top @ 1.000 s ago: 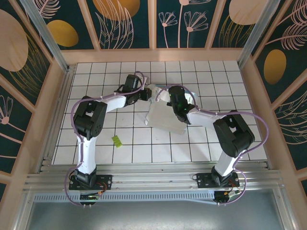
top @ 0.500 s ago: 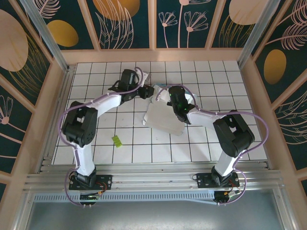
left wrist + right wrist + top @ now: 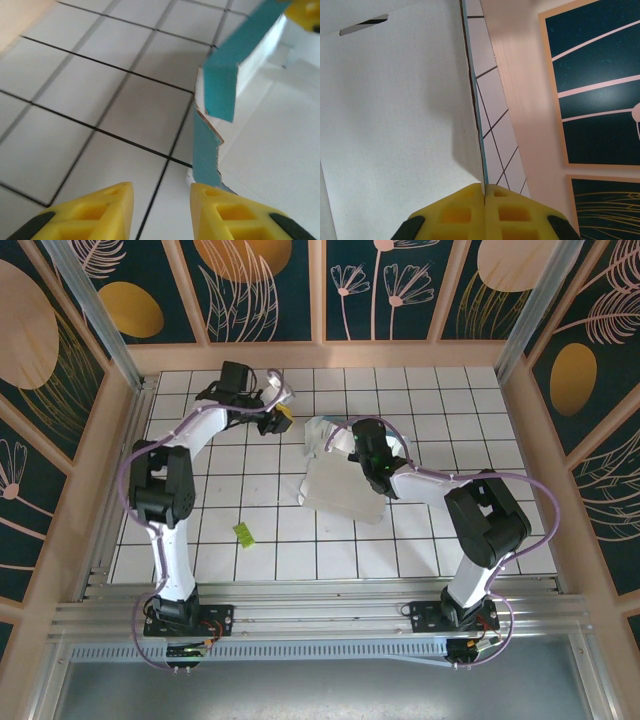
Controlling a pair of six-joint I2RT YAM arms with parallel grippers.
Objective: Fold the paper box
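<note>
Paper box (image 3: 340, 490) sits mid-table (image 3: 500, 540), its panel edge pinched by right gripper (image 3: 484, 189); left gripper (image 3: 161, 191) parted, empty, nearer far-left corner.

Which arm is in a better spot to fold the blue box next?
Right, probably. The right gripper is shut on a wall of the paper box, so it can push that over. The left gripper is open, beside the box, touching nothing.

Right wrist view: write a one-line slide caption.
Right gripper shut on the edge of the thin teal-and-white card box, white tiled floor beyond.
</note>
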